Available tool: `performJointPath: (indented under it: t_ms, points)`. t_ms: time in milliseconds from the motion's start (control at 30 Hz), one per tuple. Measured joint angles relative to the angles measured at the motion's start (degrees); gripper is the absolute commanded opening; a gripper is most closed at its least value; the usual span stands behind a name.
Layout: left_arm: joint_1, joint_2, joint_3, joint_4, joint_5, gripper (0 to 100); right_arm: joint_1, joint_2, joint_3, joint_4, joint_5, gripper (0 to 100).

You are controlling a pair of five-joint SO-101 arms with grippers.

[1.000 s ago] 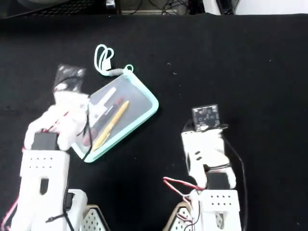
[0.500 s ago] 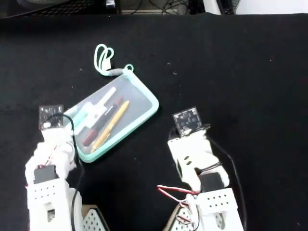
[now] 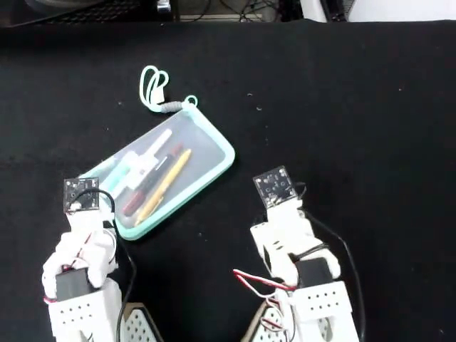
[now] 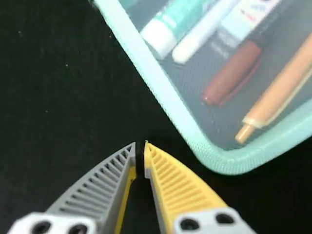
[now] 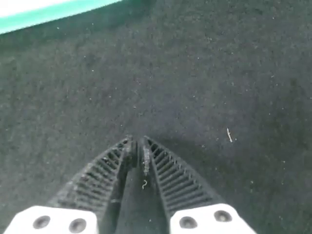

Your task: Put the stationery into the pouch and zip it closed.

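A clear pouch point(image 3: 165, 171) with a mint-green edge lies slanted on the black table, its zipper run round to the corner with the looped cord point(image 3: 152, 85). Inside lie a yellow pen point(image 3: 165, 184), a dark red pen point(image 3: 139, 196) and white stationery point(image 3: 146, 160). In the left wrist view the pouch corner point(image 4: 214, 156) holds the red pen point(image 4: 231, 73) and yellow pen point(image 4: 278, 92). My left gripper point(image 4: 140, 146) is shut and empty, just off that corner. My right gripper point(image 5: 136, 142) is shut over bare cloth, the pouch edge point(image 5: 48, 14) ahead of it.
The left arm point(image 3: 82, 242) sits at the pouch's near-left corner, the right arm point(image 3: 288, 235) to the right of the pouch. Black cloth covers the table point(image 3: 342, 114). Cables and equipment point(image 3: 214, 8) line the far edge.
Both arms have drawn back toward the near edge. The left arm came off the pouch and now sits below its corner. The pouch has not moved.
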Motion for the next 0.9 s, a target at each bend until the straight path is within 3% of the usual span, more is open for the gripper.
performJointPath:
  t_ms: [367, 800, 900]
  points:
    - [0.88, 0.18, 0.09, 0.26, 0.00, 5, 0.09, -9.58, 0.00, 14.51, -22.59, 2.4]
    - [0.88, 0.18, 0.18, 0.26, 0.00, 5, 0.00, -12.57, -0.18, 17.41, -23.47, 2.3]
    - [0.88, 0.18, 0.18, 0.26, 0.00, 5, 2.81, -13.01, -0.18, 17.41, -23.47, 2.3]
